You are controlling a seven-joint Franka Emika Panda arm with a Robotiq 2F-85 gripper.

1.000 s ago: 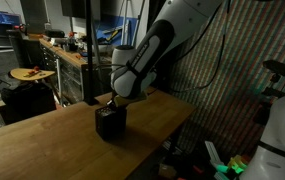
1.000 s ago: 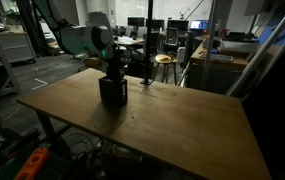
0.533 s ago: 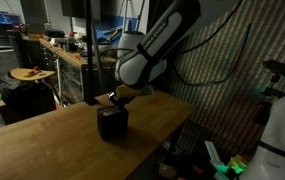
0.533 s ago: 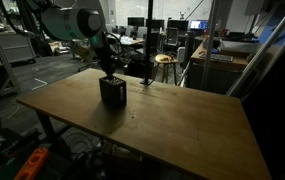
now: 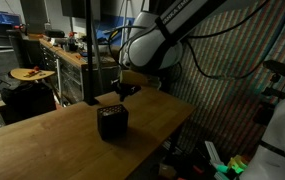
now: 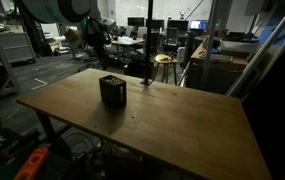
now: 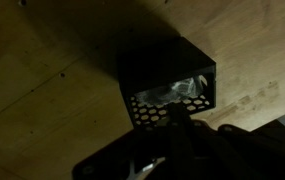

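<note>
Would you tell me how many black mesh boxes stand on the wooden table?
1. The black mesh box stands on the wooden table, close to the gripper; no other shows.

I am arching my white arm [image 5: 168, 27] high, elbow bending, wrist tilting downward, my gripper [image 5: 122, 90] [image 6: 101, 42] hanging in mid-air in both exterior views, my dark fingers [image 7: 190, 138] filling the wrist view's lower edge, their gap showing too dark to read.

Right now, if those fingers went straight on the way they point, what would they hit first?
Most likely the black mesh box on the wooden table. The wrist view looks down onto it below the gripper. Whether they'd strike its rim or enter its opening is unclear.
</note>
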